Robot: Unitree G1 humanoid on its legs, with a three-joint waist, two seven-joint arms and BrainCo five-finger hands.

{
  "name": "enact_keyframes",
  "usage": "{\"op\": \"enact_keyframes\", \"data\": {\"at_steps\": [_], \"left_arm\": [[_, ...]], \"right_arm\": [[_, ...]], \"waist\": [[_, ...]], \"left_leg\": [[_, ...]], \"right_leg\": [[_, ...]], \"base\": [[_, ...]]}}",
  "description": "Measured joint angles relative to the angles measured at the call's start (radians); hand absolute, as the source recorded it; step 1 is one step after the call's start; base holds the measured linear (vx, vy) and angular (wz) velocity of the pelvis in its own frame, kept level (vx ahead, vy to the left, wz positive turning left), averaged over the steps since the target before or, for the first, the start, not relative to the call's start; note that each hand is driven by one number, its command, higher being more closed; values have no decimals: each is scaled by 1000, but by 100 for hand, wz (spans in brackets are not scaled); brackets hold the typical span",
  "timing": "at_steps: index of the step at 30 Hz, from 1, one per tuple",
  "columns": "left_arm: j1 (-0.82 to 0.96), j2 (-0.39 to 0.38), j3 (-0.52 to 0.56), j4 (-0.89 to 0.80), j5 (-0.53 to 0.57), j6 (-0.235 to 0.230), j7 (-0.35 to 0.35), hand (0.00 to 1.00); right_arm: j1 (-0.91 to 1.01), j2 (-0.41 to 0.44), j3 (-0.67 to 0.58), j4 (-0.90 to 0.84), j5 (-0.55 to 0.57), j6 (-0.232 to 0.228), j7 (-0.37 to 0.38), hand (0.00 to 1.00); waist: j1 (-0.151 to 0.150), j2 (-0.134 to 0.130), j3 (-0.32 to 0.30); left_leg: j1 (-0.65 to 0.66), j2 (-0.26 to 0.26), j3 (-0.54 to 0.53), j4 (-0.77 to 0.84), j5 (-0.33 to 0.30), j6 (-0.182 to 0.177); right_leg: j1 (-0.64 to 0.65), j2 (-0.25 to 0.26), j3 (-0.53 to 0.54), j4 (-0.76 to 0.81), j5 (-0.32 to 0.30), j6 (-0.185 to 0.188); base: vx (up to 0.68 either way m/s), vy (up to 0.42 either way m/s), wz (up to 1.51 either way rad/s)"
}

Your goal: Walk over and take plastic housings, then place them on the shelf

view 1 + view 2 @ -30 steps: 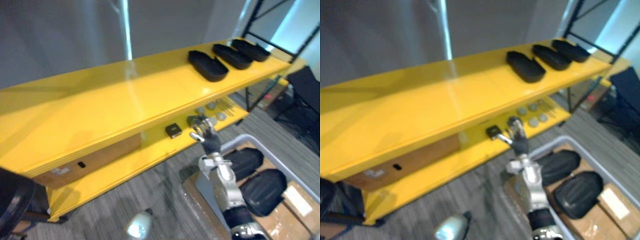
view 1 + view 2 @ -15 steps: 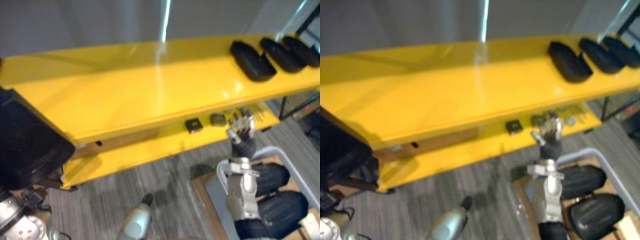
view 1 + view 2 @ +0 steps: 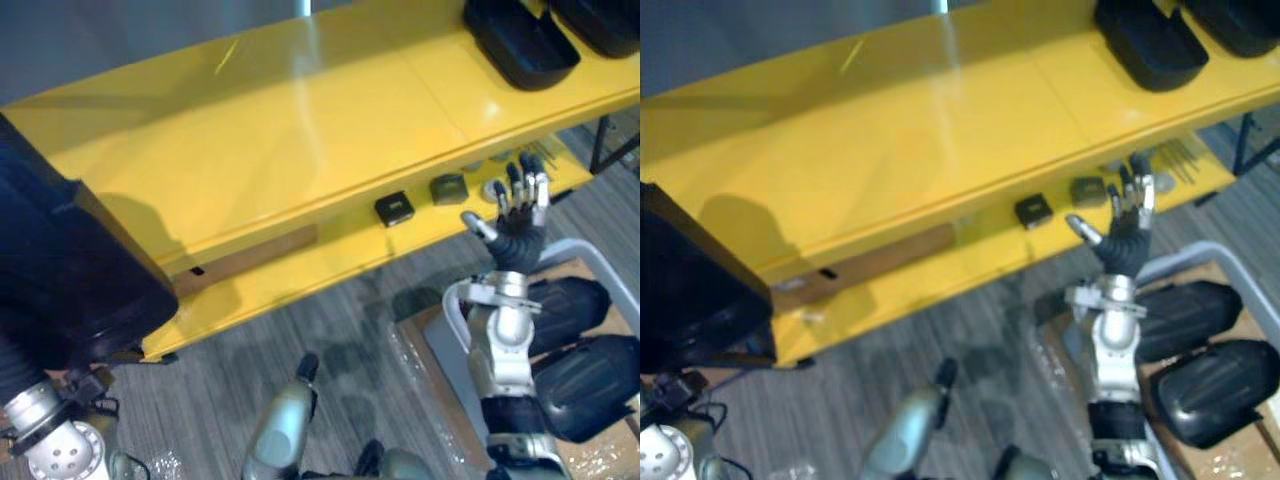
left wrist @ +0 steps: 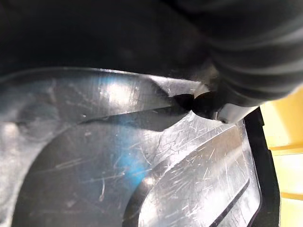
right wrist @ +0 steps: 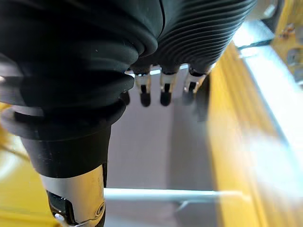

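Carrying side: the left hand [image 4: 246, 56] is lying against the scratched, glossy inner face of the carried housing [image 3: 70, 270]. Its fingers are hiding behind that black shell, so curled or straight cannot be told.
Carried housing: is hanging large and dark at the left of the eye views, in front of the left end of the shelf [image 3: 300, 120]. Whether it is touching the shelf cannot be told.
Right hand [image 3: 517, 215]: is standing raised with its fingers straight and slightly spread and the thumb out to the side. It is holding nothing and is showing in front of the lower board's front edge.
Shelf: yellow, is presenting a broad top board with a lower board [image 3: 300, 275] beneath it.
Placed housings [image 3: 520, 45]: are resting side by side on the top board towards its right end, hollow side up.
Crate [image 3: 585, 247]: grey, is standing on cardboard at the lower right, just beside the right arm.
Crate housings [image 3: 590, 385]: two are lying in the crate, domed side up, one behind the other.
Small black box [image 3: 394, 208]: is sitting on the lower board, just left of a grey-green box [image 3: 449, 187]. Both are lying left of the raised hand.
Cardboard box [image 3: 250, 258]: is sitting on the lower board under the top board, left of the small black box.
Floor [image 3: 300, 330]: grey striped carpet, is running below the shelf.
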Motion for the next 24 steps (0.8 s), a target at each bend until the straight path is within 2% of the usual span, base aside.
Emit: {"op": "enact_keyframes", "data": {"at_steps": [1,2,3,4,5,6,7,9,11,12,13,15,16,17,18,20,22,23,24], "left_arm": [[1,1,7,0,12,0,-4,100],[8,7,12,-5,23,0,-13,100],[8,10,12,-7,22,0,-13,100],[5,20,14,-11,22,0,-18,100],[-3,22,15,-11,21,0,-23,100],[-28,22,22,-11,19,0,-26,100],[-51,25,37,-9,18,1,-31,100],[-80,35,37,-7,8,2,-39,100],[-121,68,10,-8,4,2,-48,100],[-129,78,-5,-9,-6,2,-49,100],[-142,92,-31,-11,-29,2,-55,100],[-132,92,-47,-28,-40,3,-76,100],[-116,95,-48,-52,-56,6,-91,100],[-108,65,-65,-60,-59,6,-106,100],[-100,50,-84,-62,-59,7,-113,100],[-102,49,-135,-62,-56,12,-127,100],[-144,59,-159,-61,-51,16,-129,100],[-164,64,-169,-61,-51,16,-129,100],[-177,75,-186,-60,-50,18,-127,100]], "right_arm": [[8,8,-2,0,22,3,1,0],[20,27,-14,0,44,4,-4,0],[22,30,-16,0,45,4,-5,0],[25,32,-28,0,45,3,-9,0],[24,29,-35,0,45,4,-11,0],[11,19,-51,0,41,4,-14,0],[5,8,-72,-9,27,5,-20,0],[7,-16,-86,-29,24,11,-34,0],[23,-38,-120,-64,26,34,-57,0],[33,-38,-128,-82,26,36,-61,0],[54,-38,-133,-125,32,36,-66,0],[91,-32,-132,-208,38,34,-66,0],[101,-15,-131,-262,48,30,-49,0],[97,-17,-133,-284,55,11,-36,0],[97,-21,-134,-286,57,4,-31,0],[87,-39,-140,-286,55,-2,-35,0],[82,-47,-144,-284,53,3,-52,0],[76,-47,-144,-283,54,3,-57,0],[61,-48,-146,-282,53,3,-69,0]], "waist": [[1,0,0],[-11,2,0],[-14,1,-1],[-27,15,-1],[-28,17,-8],[-27,13,-12],[-32,25,-15],[-51,40,-22],[-75,61,-37],[-81,63,-39],[-82,54,-51],[-80,18,-91],[-79,-26,-114],[-85,-25,-132],[-94,-4,-146],[-122,47,-184],[-127,59,-188],[-126,59,-188],[-126,48,-182]], "left_leg": [[6,-3,-2,0,-4,4],[34,-7,-28,-10,-10,16],[38,-7,-33,-12,-11,18],[52,-13,-66,-17,-15,27],[54,-13,-77,-22,-15,30],[69,-13,-87,-36,-15,32],[78,-18,-110,-40,-14,33],[90,-29,-143,-44,-16,33],[127,-47,-221,-55,-25,21],[143,-52,-242,-58,-30,16],[166,-61,-273,-64,-43,7],[168,-64,-268,-71,-72,-5],[167,-55,-206,-62,-94,-20],[152,-21,-151,-8,-129,-33],[134,14,-126,22,-145,-43],[71,115,32,45,-137,-78],[77,127,63,-11,-102,-82],[101,123,58,-46,-83,-83],[134,121,56,-87,-67,-88]], "right_leg": [[-28,-5,20,58,21,-31],[-91,-16,57,194,117,-69],[-104,-18,63,219,144,-73],[-144,-18,76,268,65,-54],[-162,-12,90,250,18,-47],[-187,18,118,178,-34,-33],[-204,49,160,77,-48,-18],[-231,77,235,-5,-41,-7],[-253,99,345,-79,-15,28],[-251,100,369,-84,-10,36],[-251,94,398,-91,-2,49],[-240,61,386,-146,11,60],[-189,34,360,-221,25,49],[-155,27,327,-242,69,100],[-143,41,291,-242,67,93],[-120,70,183,-252,61,81],[-111,68,140,-255,61,81],[-102,65,138,-254,61,81],[-84,64,138,-254,61,81]], "base": [[150,169,35],[139,107,23],[121,60,46],[106,33,39],[140,52,44],[160,56,35],[131,33,39],[140,-12,61],[191,-85,101],[198,-159,106],[216,-221,94],[212,-284,85],[208,-389,88],[199,-400,96],[212,-353,109],[245,-279,113],[165,-151,80],[181,-131,58],[144,-78,31]]}}
